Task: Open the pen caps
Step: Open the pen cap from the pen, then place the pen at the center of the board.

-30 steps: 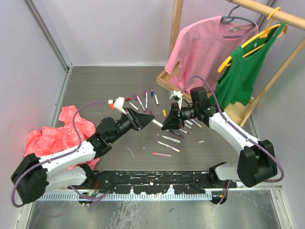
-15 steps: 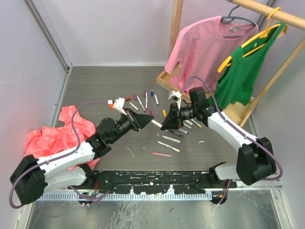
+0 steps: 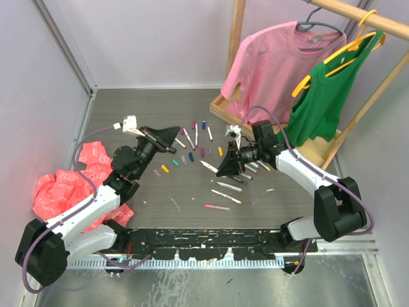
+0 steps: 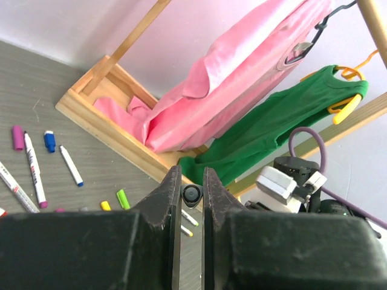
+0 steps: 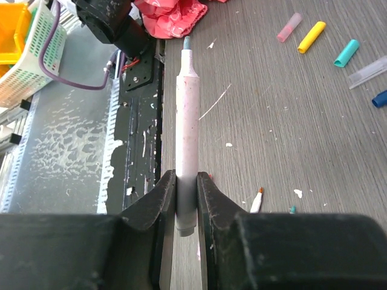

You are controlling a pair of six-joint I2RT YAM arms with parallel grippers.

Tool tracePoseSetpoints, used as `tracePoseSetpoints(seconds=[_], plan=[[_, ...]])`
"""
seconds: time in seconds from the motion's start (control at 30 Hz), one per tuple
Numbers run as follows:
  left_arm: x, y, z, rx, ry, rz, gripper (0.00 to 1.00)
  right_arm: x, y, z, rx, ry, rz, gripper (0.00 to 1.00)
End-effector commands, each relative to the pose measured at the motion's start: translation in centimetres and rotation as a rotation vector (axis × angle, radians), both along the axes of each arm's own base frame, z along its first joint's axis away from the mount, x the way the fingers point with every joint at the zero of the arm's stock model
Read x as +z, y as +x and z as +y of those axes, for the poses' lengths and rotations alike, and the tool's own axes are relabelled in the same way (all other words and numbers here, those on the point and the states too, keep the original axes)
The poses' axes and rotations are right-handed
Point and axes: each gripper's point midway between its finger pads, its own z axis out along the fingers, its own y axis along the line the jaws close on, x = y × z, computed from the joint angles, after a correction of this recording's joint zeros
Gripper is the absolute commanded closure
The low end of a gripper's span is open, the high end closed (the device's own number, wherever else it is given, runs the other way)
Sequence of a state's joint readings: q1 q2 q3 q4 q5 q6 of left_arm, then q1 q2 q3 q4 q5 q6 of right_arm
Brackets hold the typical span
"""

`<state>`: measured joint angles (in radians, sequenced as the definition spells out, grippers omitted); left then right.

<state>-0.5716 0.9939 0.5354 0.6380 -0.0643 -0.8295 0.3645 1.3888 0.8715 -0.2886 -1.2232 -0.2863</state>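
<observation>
Currently, right gripper (image 5: 186, 179) clamped on slim white-barrelled marker pen (image 5: 187, 103), its greyish tip bare, left gripper (image 4: 191, 175) pinched nearly closed on small dark round cap (image 4: 191, 194), seemingly, seen end-on.

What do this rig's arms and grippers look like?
The left arm and right arm have white shells, black joints and a looping purple cable each. The left gripper and right gripper are black wedges tapering to two slim fingers.
</observation>
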Motion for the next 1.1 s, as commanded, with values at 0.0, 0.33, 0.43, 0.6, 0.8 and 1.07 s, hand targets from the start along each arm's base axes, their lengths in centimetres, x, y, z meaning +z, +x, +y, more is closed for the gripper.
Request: tracePoseSetpoints(seconds=[0.0, 0.33, 0.43, 0.6, 0.8, 1.07], plan=[[3.6, 0.2, 0.1, -0.011, -0.055, -0.090, 1.00, -0.1, 1.6, 0.0, -0.059, -0.041, -0.058, 0.99], [-6.9, -0.5, 1.6, -0.026, 0.015, 0.207, 1.00, -2.1, 16.1, -5.1, -0.887, -0.333, -0.252, 0.97], [-8.7, -1.7, 1.8, -0.044, 0.026, 0.253, 1.00, -2.1, 19.0, -5.7, -0.989, -0.362, -0.310, 0.97], [-9.5, -3.2, 2.7, -0.040, 0.061, 0.282, 0.99, -5.1, 23.3, -6.3, -1.076, -0.507, -0.322, 0.97], [-9.8, -3.9, 3.8, -0.002, 0.080, 0.273, 0.96, -7.3, 25.8, -5.2, -1.063, -0.591, -0.348, 0.94], [-10.0, -4.3, 4.0, -0.006, 0.103, 0.273, 0.97, -10.0, 27.3, -3.8, -1.014, -0.644, -0.319, 0.90]])
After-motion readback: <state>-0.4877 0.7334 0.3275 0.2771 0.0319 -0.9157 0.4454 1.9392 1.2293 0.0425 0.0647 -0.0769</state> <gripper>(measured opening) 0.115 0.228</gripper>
